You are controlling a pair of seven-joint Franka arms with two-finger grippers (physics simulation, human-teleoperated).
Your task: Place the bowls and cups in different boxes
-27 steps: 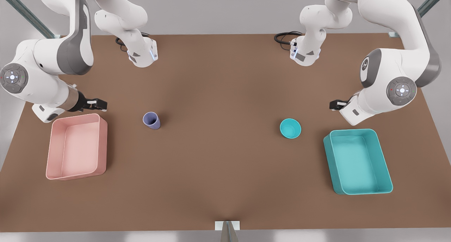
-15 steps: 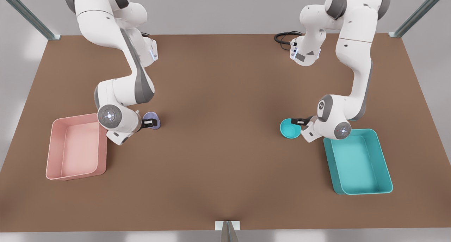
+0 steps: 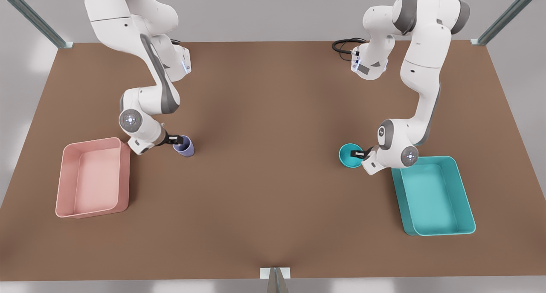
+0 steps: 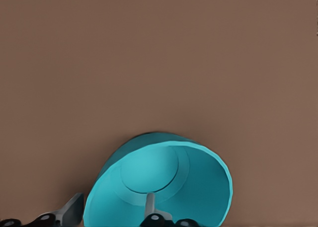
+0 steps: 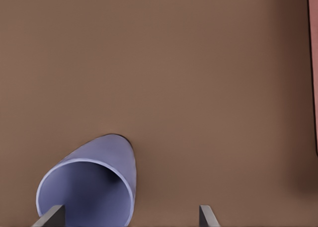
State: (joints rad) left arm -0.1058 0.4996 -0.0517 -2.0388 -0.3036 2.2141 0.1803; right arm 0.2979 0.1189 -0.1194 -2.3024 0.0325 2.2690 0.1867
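— At the front view's left?
— Pink box (image 3: 93, 178) waits empty; the right gripper (image 3: 174, 138) straddles the lavender cup's (image 3: 184, 145) rim, fingers spread, ready to pinch.
— Rightward?
— Left gripper (image 3: 356, 153), unclosed, brackets the teal bowl's (image 3: 349, 155) wall beside the teal box (image 3: 433, 195).

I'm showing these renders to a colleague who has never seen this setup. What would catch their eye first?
Both arms are down at their targets at once. The left gripper straddles the teal bowl's rim, one finger inside, beside the teal box on the front view's right. The right gripper is open at the lavender cup, near the pink box on the front view's left.
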